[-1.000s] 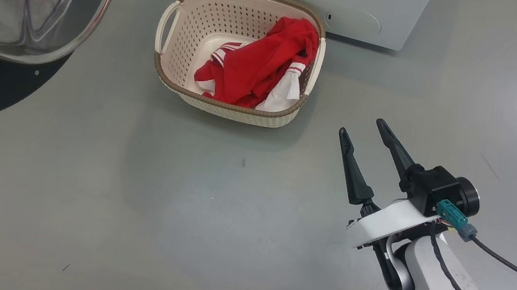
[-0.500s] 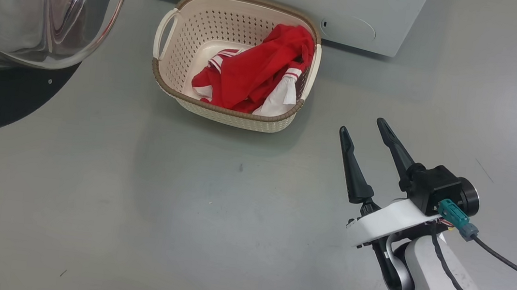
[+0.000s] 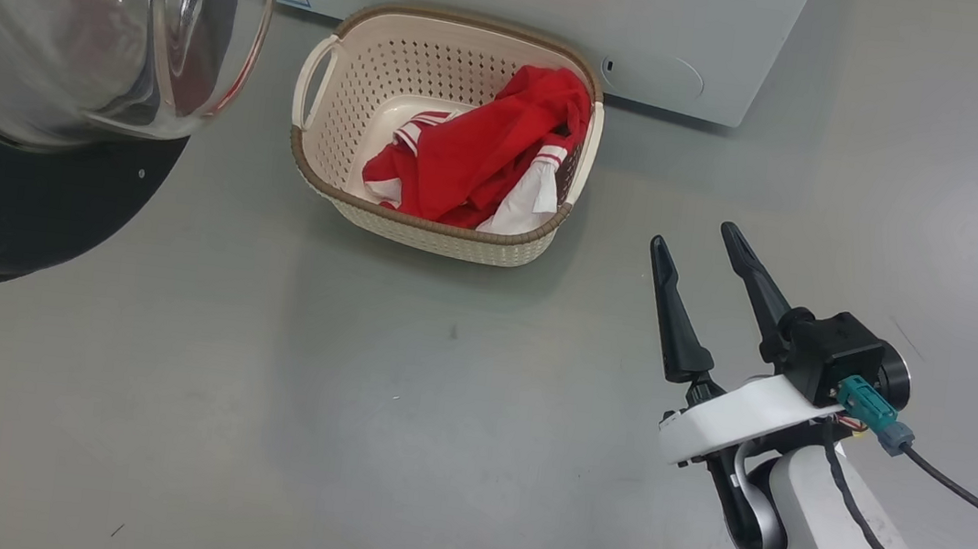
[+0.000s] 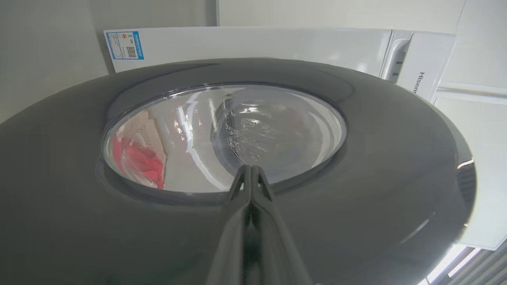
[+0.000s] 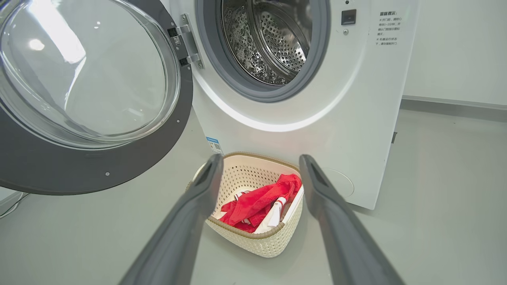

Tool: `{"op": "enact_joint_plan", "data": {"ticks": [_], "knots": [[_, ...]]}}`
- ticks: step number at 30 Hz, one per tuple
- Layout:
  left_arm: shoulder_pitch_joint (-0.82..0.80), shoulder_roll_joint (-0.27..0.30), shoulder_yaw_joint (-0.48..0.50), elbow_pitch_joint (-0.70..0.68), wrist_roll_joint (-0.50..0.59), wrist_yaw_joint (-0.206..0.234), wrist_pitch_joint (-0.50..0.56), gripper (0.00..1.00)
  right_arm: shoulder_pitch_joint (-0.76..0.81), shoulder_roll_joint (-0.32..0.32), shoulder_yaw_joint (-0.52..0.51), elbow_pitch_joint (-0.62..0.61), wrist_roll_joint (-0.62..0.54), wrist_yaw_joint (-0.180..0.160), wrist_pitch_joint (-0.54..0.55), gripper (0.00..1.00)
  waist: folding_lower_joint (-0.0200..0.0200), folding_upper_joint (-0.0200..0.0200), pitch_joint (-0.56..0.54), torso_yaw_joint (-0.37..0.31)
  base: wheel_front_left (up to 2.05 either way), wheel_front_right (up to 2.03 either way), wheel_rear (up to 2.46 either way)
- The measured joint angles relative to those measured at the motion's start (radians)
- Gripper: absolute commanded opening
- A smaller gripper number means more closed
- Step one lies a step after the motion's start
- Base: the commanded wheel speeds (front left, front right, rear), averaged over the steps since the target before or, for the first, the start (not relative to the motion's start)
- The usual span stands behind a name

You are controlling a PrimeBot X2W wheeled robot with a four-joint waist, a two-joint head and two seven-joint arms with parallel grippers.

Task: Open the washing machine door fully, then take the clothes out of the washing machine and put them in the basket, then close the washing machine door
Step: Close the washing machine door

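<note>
L claw [image 4: 250, 169] pinched narrow, fingers [image 4: 265, 229] together, holding nothing. Tips sit at the outer black rim of the washing machine door [image 4: 396, 158]; can't tell if touching. R claw [image 3: 693, 238] spread wide, empty, at 4 o'clock in head view, over the floor [image 3: 438, 398]. Door part-open at 10 o'clock. The basket [image 3: 382, 78] is at 12, just before the washing machine [image 3: 711, 24], w/ the clothes [image 3: 475, 153] heaped inside toward its 3 o'clock side.
</note>
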Motion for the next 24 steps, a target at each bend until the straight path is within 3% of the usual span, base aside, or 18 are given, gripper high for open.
{"op": "enact_joint_plan", "data": {"ticks": [8,24], "knots": [[0.008,-0.035,-0.015,-0.034,-0.025,-0.013,0.09,0.0,0.009,0.004,-0.002,0.0,0.003,0.0,0.0,1.0,0.0,0.0,-0.019,0.0,0.0,0.0,0.0],[0.079,-0.201,-0.086,-0.152,-0.072,-0.025,0.251,0.0,0.028,0.01,-0.007,-0.002,0.006,0.005,-0.004,1.0,0.0,0.0,-0.047,0.001,0.0,0.0,0.0]]}}
